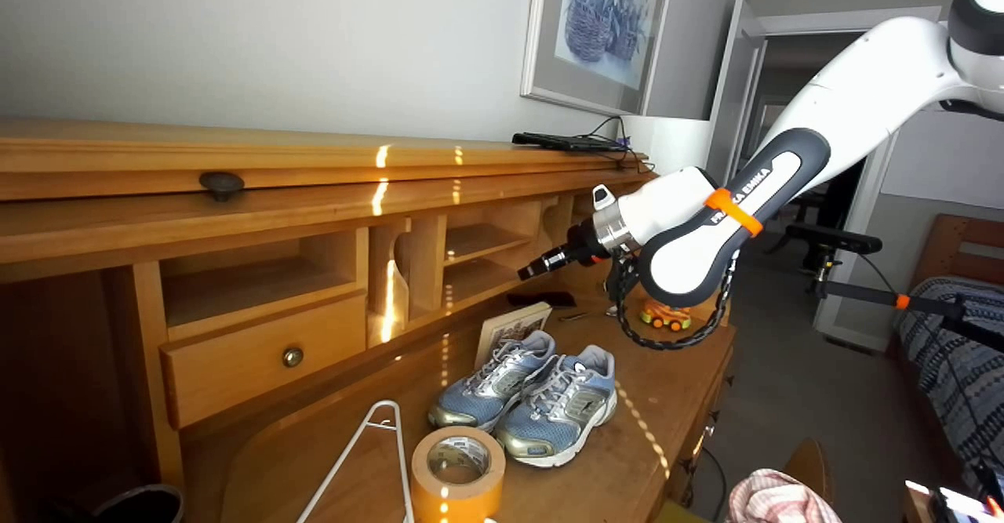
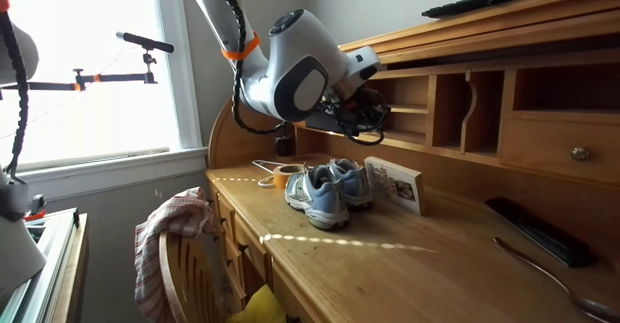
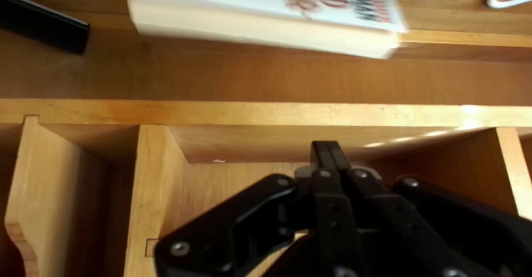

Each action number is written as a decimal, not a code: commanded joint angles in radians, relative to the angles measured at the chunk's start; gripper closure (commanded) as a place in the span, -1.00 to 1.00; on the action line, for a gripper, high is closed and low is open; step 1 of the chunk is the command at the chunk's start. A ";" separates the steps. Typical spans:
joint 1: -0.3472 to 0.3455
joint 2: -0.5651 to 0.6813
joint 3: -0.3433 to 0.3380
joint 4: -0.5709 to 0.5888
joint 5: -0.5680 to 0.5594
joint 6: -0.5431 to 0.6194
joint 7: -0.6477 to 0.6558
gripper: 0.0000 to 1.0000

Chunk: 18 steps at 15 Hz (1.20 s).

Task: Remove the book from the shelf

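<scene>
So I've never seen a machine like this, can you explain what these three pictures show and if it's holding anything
The white machine is a robot arm with a black end effector for grasping. Two pictures are taken from outside it; the third is from its wrist, looking toward wooden cubbyholes. On the desk are blue sneakers, a book standing on edge beside them, a roll of tape, a white hanger, a long black flat thing and a toy vehicle. Nothing is held: the end effector is shut, and the book stands apart from it.
</scene>
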 commanded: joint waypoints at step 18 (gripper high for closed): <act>0.417 -0.220 -0.432 -0.076 0.262 -0.119 0.029 -0.25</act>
